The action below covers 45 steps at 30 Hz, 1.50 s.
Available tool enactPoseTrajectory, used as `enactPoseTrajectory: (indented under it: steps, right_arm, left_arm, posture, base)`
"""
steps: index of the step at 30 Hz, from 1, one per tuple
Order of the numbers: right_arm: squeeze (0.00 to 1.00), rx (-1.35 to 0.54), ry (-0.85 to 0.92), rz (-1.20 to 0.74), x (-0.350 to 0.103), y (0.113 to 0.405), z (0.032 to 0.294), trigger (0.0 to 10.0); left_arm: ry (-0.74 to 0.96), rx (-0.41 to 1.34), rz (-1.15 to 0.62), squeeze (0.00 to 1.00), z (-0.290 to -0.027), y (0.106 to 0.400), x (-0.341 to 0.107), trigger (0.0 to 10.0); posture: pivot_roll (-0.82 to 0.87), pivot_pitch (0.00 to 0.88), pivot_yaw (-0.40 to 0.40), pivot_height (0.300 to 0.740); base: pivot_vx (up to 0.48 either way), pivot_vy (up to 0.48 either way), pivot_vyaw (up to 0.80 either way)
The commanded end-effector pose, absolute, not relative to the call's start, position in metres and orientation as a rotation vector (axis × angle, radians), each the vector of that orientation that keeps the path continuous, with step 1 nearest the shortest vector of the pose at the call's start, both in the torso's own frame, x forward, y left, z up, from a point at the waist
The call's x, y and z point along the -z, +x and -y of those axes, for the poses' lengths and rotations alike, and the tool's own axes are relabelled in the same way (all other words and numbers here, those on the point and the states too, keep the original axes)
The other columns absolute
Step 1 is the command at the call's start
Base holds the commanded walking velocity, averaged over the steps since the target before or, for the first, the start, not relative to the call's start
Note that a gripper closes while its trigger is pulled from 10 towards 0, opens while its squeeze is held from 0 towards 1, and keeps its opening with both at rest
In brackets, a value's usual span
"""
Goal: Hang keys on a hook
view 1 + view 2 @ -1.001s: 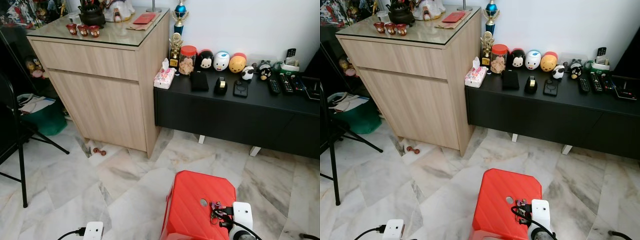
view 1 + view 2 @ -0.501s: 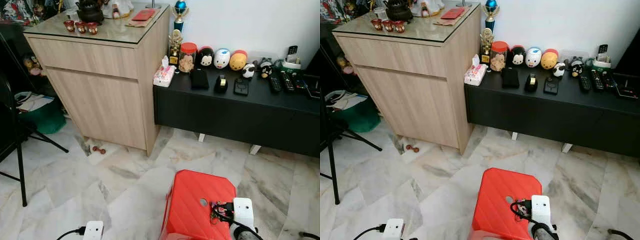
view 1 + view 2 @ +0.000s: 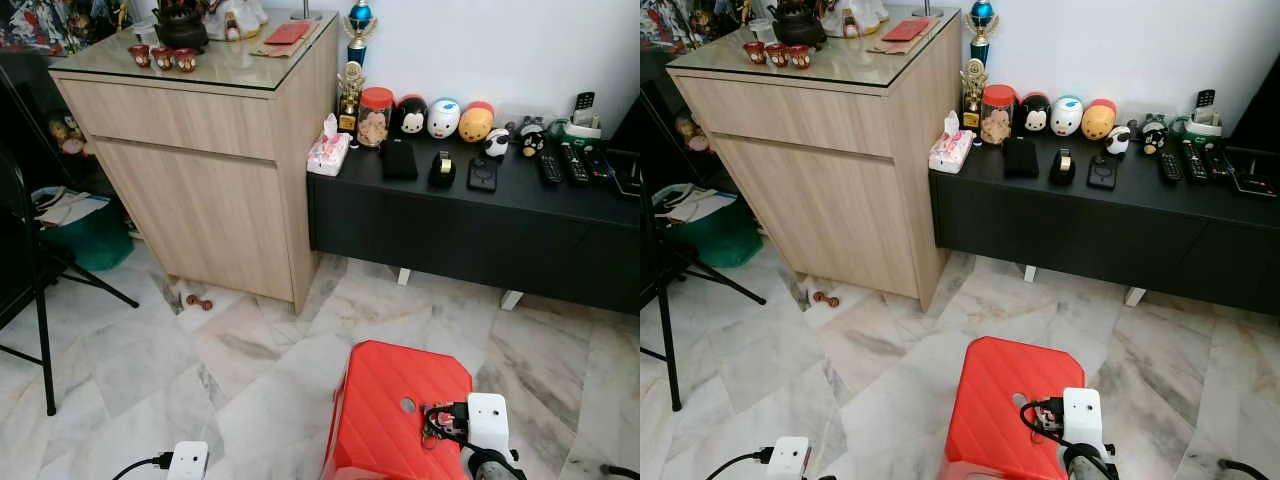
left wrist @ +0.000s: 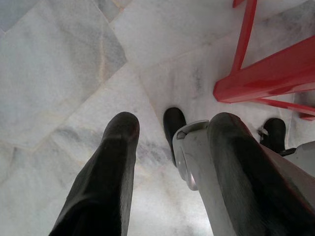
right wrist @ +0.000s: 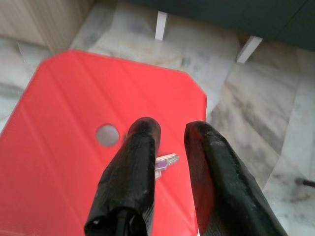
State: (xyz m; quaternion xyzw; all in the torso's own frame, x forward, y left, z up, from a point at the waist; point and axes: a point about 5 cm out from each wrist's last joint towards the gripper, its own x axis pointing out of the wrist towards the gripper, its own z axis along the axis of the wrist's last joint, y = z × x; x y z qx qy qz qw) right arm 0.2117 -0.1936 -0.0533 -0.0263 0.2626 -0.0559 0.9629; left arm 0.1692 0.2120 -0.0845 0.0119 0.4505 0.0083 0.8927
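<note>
The marble floor (image 3: 120, 360) takes up most of the scene, with a tall wood cabinet (image 3: 215, 160) against the wall and a long black counter (image 3: 470, 215) right beside it. The counter carries a row of stuff: a tissue pack (image 3: 328, 155), a jar (image 3: 376, 117), some round cartoon figures (image 3: 443, 118) and a few remotes (image 3: 560, 165) at the far end. A trophy (image 3: 359, 28) stands behind the jar. Off to the robot's left there's a black folding chair (image 3: 40, 330), and a little brown thing (image 3: 198, 301) lies on the floor at the cabinet's foot.

Closer in sits a red stool (image 3: 395, 410), between the robot and the counter. The keys (image 5: 165, 161) are lying flat on the stool's top, near the small round hole (image 5: 107, 134), towards the robot's right edge of the seat.

The right pincer (image 5: 170, 135) hangs just over the keys with its two black fingers a bit apart, nothing gripped. One finger (image 5: 140, 152) covers part of the keys, so I can't tell whether it's touching them.

The left pincer (image 4: 170, 132) hangs high over the floor next to the stool's leg, fingers spread and empty.
</note>
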Motion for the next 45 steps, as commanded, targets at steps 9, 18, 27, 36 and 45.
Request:
enactPoseTrajectory:
  steps: [9,18,27,36,45]
  right_arm:
    - [0.00,0.039,-0.049,-0.025,-0.038,0.298,0.159,10.0]
    - [0.00,0.117,-0.094,-0.094,-0.031,0.293,0.166,10.0]
    - [0.00,0.157,-0.074,-0.153,-0.023,0.292,0.169,10.0]
    - [0.00,0.096,-0.121,-0.139,-0.031,0.301,0.156,10.0]
    - [0.00,0.114,-0.134,-0.195,-0.024,0.300,0.159,10.0]
  left_arm:
    - [0.039,-0.009,-0.942,0.00,-0.213,0.167,0.085,10.0]
    - [0.037,-0.019,-0.934,0.00,-0.213,0.169,0.084,10.0]
    - [0.030,-0.027,-0.932,0.00,-0.213,0.170,0.084,10.0]
    - [0.019,-0.030,-0.933,0.00,-0.211,0.169,0.085,10.0]
    - [0.017,-0.041,-0.944,0.00,-0.213,0.166,0.086,10.0]
  posture:
    - [0.05,0.013,0.014,0.740]
    - [0.05,0.032,0.008,0.740]
    - [0.05,0.052,0.008,0.740]
    - [0.05,0.060,0.001,0.735]
    - [0.06,0.062,0.000,0.685]
  base:
    - [0.000,0.000,0.00]
    - [0.000,0.000,0.00]
    - [0.000,0.000,0.00]
    - [0.000,0.000,0.00]
    - [0.000,0.000,0.00]
